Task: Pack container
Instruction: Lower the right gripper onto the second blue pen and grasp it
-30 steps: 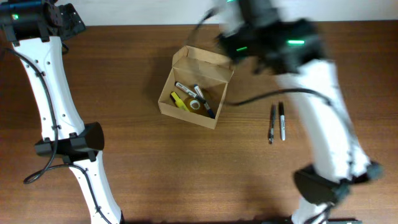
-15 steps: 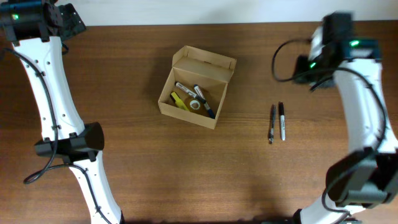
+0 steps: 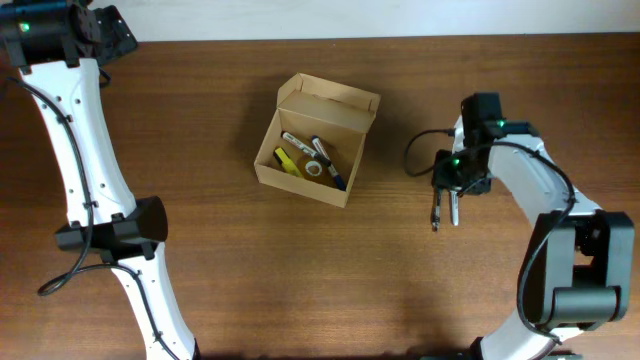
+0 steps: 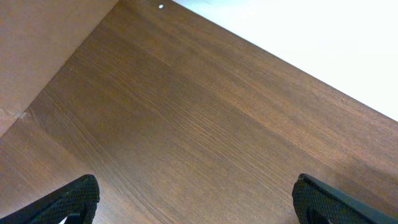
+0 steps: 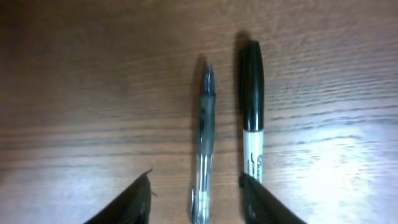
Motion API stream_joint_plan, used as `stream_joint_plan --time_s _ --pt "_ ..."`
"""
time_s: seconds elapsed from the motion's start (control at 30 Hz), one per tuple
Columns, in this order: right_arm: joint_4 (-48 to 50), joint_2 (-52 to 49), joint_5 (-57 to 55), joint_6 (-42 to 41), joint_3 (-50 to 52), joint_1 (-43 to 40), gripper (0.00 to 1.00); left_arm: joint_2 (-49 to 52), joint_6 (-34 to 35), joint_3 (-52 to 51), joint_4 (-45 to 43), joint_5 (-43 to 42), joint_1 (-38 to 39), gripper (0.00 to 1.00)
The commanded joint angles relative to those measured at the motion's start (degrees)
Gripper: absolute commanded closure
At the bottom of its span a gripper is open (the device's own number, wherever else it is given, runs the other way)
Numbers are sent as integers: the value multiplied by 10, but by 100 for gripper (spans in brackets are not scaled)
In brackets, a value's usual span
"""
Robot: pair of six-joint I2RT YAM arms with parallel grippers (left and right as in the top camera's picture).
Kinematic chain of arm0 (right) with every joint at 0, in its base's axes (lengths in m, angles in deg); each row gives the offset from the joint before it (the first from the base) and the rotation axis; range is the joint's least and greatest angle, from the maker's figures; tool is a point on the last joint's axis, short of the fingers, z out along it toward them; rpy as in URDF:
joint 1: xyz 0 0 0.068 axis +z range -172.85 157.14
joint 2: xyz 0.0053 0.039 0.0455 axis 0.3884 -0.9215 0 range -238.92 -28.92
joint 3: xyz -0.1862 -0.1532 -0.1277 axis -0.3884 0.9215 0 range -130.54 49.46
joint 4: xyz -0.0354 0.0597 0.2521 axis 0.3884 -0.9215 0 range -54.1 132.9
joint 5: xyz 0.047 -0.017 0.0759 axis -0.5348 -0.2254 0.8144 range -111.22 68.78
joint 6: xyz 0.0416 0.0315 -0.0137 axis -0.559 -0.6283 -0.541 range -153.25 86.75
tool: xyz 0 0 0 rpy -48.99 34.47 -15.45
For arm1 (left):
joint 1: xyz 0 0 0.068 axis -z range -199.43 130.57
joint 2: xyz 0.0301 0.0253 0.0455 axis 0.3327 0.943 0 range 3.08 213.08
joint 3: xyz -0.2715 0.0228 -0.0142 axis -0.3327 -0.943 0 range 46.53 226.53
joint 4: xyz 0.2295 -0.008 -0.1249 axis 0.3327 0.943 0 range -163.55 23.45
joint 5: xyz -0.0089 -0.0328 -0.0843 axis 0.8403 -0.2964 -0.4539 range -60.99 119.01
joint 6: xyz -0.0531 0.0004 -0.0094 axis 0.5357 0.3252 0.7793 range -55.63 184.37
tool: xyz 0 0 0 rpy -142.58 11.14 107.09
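Note:
The container, a tan cardboard box with its flap lid standing open, sits mid-table and holds a yellow marker, dark pens and a small tape roll. To its right a clear pen and a black-capped marker lie side by side on the wood. My right gripper hangs low over them, open. In the right wrist view its jaws straddle the clear pen with gaps on both sides, and the marker lies just outside the right finger. My left gripper is wide open over bare wood, holding nothing.
The left arm's gripper stays at the table's far left corner, near the pale back edge. A black cable loops off the right arm, between the box and the pens.
My right arm swung from above the box out to the right, then came down over the two pens. The left arm has not moved.

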Motion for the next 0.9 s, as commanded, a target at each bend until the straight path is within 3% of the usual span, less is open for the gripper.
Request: stream_joint_plan --time_s 0.0,0.6,0.73,0.87 --pt "23 -2 4 -29 30 2 56 10 -5 -2 -1 0 -2 0" --pt "127 -11 -32 -86 103 26 60 10 -5 -2 -1 0 -2 0" --pt "127 -24 -31 -86 103 26 81 10 -5 -2 -1 0 -2 0" --pt "125 -42 -31 -86 103 26 82 10 -5 -2 -1 0 -2 0"
